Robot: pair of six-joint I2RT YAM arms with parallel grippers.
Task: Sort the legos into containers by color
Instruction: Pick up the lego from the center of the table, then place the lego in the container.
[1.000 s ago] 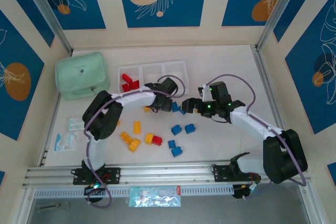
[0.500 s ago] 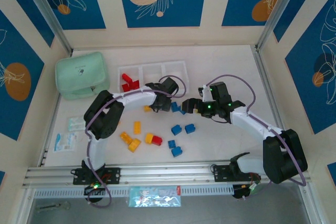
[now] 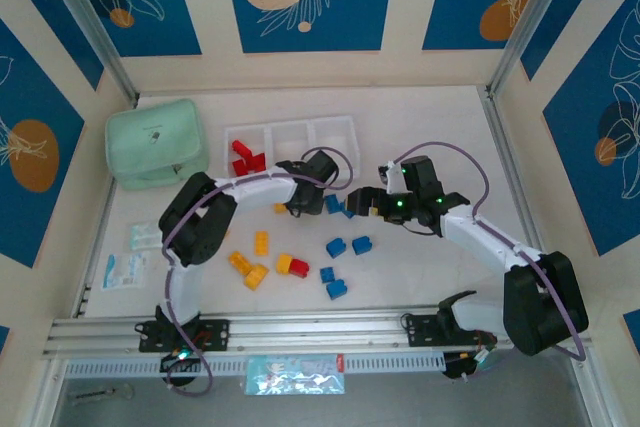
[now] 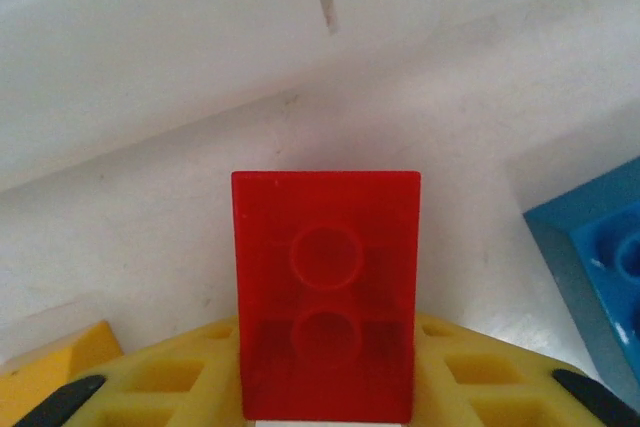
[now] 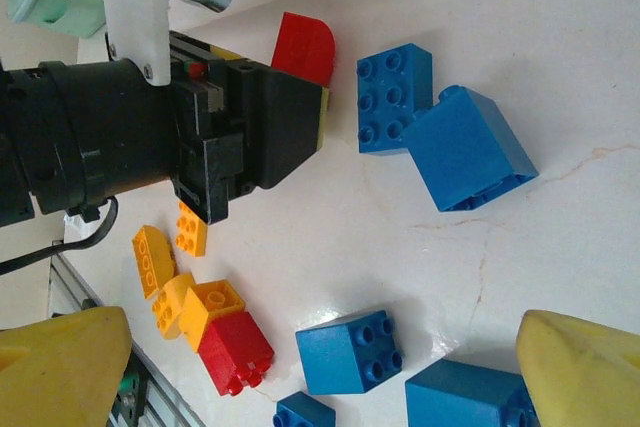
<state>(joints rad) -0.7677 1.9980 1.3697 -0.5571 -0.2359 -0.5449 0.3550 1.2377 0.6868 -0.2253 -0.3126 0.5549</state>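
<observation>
the left jaws are closed on a red brick (image 4: 325, 287), whose hollow underside is turned toward the wrist camera, with a yellow finger (image 4: 165, 379) against each side. from above, this grip sits in the middle of the tabletop (image 3: 430, 137), just near of the white tray (image 3: 290, 125). i cannot tell whether the brick rests on the surface or is lifted off it. two blue bricks (image 5: 395, 97) lie touching each other just right of it, between the two arms. the right jaws stand wide open and hold nothing, their yellow fingertips (image 5: 60, 367) far apart above another blue piece (image 5: 350, 352). the tray's left compartment holds several red legos (image 3: 245, 159). nearer on the tabletop lie loose yellow-orange bricks (image 3: 256, 276), a second red one (image 3: 299, 268) touching a yellow neighbour (image 3: 284, 264), and a loose group of blue ones (image 3: 335, 247) to their right. a mint green pouch (image 3: 155, 142) lies left of the tray.
</observation>
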